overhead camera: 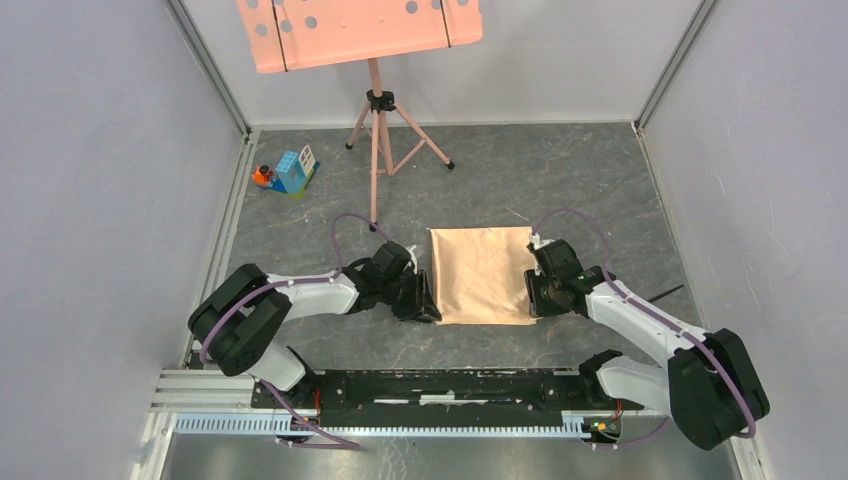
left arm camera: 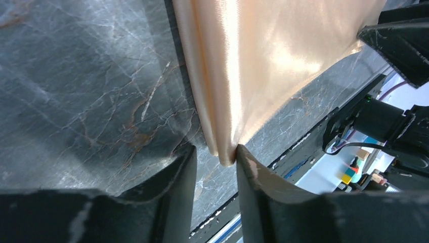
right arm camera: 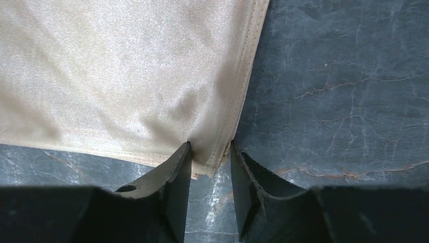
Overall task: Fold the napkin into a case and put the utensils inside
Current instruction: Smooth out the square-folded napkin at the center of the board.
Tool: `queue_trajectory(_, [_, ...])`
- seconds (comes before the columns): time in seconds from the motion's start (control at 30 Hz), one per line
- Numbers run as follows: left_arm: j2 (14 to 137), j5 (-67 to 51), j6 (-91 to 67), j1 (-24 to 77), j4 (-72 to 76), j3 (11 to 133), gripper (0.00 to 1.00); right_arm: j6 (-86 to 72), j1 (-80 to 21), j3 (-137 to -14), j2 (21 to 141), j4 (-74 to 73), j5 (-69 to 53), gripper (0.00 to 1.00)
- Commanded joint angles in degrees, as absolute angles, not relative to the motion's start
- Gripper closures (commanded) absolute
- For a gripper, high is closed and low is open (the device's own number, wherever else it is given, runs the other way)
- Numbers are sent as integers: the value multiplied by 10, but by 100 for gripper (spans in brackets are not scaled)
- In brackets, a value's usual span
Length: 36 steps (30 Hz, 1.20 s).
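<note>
The napkin [overhead camera: 480, 275] lies flat on the dark marble table as a peach-orange satin rectangle. My left gripper [overhead camera: 428, 300] stands at its near-left corner. In the left wrist view the napkin's [left arm camera: 263, 61] folded corner sits between the open jaws of the left gripper [left arm camera: 215, 157], touching the right finger and clear of the left one. My right gripper [overhead camera: 533, 296] stands at the near-right corner. In the right wrist view the stitched corner of the napkin [right arm camera: 126, 66] lies between the spread jaws of the right gripper [right arm camera: 210, 152], puckered against the left finger. The case is yet to be folded from the napkin.
A salmon-pink music-stand tray [overhead camera: 355, 30] on a tripod [overhead camera: 378, 140] stands at the back. A small toy block house [overhead camera: 290, 172] sits at the back left. A slim dark piece [overhead camera: 665, 293], too small to identify, lies by the right arm. White walls enclose three sides.
</note>
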<state>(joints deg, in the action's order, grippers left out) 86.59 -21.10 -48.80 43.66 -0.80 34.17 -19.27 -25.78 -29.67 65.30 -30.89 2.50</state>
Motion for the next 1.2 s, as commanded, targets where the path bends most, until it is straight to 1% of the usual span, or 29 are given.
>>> queue_trajectory(0.0, [875,-179,-486,449,11,305,62,-202,-264,-281,628,-315,58,63])
queue_trajectory(0.07, [871,-173,-482,450,3,300,63,-206,-264,-291,630,-321,67,65])
queue_trajectory(0.13, [865,-171,-480,449,3,303,63,-198,-265,-320,636,-317,69,63])
queue_trajectory(0.17, [864,-170,-479,450,-11,306,63,-191,-264,-342,636,-308,67,60])
queue_trajectory(0.23, [866,-168,-478,449,-16,309,64,-180,-264,-386,640,-283,52,46])
queue_trajectory(0.27, [869,-167,-477,449,-17,311,64,-177,-264,-407,648,-265,29,40])
queue_trajectory(0.33, [874,-166,-476,449,-19,313,66,-174,-264,-439,673,-212,-43,34])
queue_trajectory(0.4, [875,-166,-480,449,-16,311,68,-197,-265,-443,705,-129,-140,30])
queue_trajectory(0.47, [872,-161,-483,449,-13,307,70,-234,-269,-437,750,-33,-229,29])
queue_trajectory(0.5, [872,-159,-485,449,-11,305,70,-259,-275,-430,776,27,-265,31])
queue_trajectory(0.53, [872,-157,-487,449,-10,303,71,-279,-282,-423,796,73,-289,36])
queue_trajectory(0.6, [872,-159,-491,449,-6,301,73,-312,-296,-411,837,171,-316,49])
queue_trajectory(0.7, [872,-156,-495,449,-5,301,74,-340,-311,-400,886,254,-340,70])
queue_trajectory(0.8, [871,-155,-499,449,-4,301,74,-366,-324,-384,935,336,-360,80])
queue_trajectory(0.93, [871,-157,-497,450,-10,310,74,-368,-328,-381,992,375,-364,81])
queue_trajectory(1.17, [873,-159,-496,450,-17,322,75,-347,-328,-408,1079,390,-345,81])
